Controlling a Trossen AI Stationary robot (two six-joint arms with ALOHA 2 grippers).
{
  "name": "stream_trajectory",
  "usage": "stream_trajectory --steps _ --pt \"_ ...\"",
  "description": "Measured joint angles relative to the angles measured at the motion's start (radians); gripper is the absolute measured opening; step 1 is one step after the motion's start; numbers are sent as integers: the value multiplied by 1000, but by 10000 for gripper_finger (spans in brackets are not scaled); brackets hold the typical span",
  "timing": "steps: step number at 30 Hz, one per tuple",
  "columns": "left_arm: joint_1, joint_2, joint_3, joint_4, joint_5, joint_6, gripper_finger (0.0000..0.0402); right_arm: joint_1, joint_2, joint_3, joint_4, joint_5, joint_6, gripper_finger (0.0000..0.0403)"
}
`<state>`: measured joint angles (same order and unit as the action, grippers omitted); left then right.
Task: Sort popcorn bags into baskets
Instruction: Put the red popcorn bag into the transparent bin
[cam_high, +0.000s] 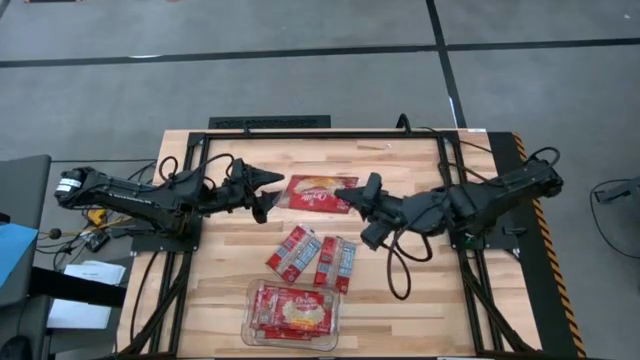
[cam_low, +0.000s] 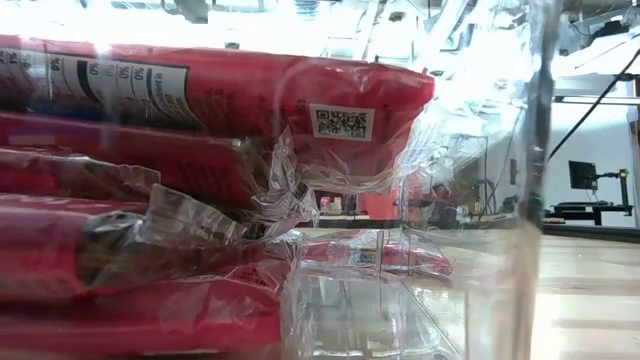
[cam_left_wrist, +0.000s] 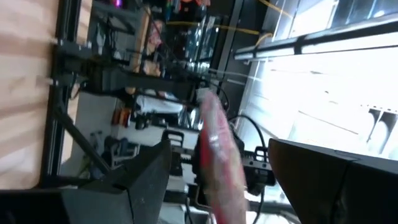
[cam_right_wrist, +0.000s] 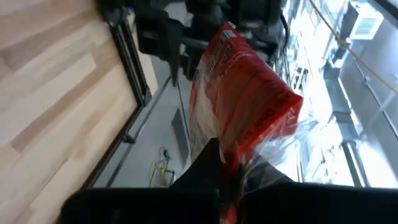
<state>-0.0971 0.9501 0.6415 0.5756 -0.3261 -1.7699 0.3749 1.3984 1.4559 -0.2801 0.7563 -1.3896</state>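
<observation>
A red popcorn bag (cam_high: 315, 192) with a yellow-cream picture hangs in the air over the far middle of the table, between my two grippers. My right gripper (cam_high: 348, 193) is shut on its right end. My left gripper (cam_high: 268, 195) is open at the bag's left end. In the left wrist view the bag (cam_left_wrist: 214, 124) shows edge-on between its spread fingers, untouched. Two more bags (cam_high: 293, 252) (cam_high: 336, 263) lie flat mid-table. The clear tub (cam_high: 250, 325) at the near edge holds several stacked bags (cam_low: 200, 90). My right gripper (cam_right_wrist: 230, 180) pinches the bag between its two fingers by the clear crimped seal at its right end (cam_right_wrist: 249, 163). The fingers come roughly level from the table's right. The bag (cam_right_wrist: 242, 93) is lifted clear of the table and sticks out past the fingertips toward the left arm.
A black frame (cam_high: 330, 133) borders the far part of the table, and cables (cam_high: 400, 265) loop on the wood under the right arm. Bare wood lies left and right of the tub. The low view looks through the tub's wall (cam_low: 540, 150).
</observation>
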Motion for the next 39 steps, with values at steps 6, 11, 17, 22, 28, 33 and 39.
stream_trajectory --steps 6,11,17,22,28,33,39 --pt "0 0 0 3 37 -8 256 -17 27 0 78 -51 -12 34" --pt "0 1 0 8 68 -22 255 -34 48 -1 105 -93 -37 26" --pt "0 1 0 23 128 -33 255 -55 87 -2 142 -135 -33 34" --pt "0 1 0 34 169 -48 252 -80 96 -1 150 -163 -34 32" --pt "0 1 0 45 199 -48 218 -104 96 -1 157 -206 -33 31" --pt "1 1 0 38 198 -30 153 -109 96 -1 161 -210 -33 40" --pt "14 1 0 34 199 -11 57 -124 96 -1 153 -236 -20 39"
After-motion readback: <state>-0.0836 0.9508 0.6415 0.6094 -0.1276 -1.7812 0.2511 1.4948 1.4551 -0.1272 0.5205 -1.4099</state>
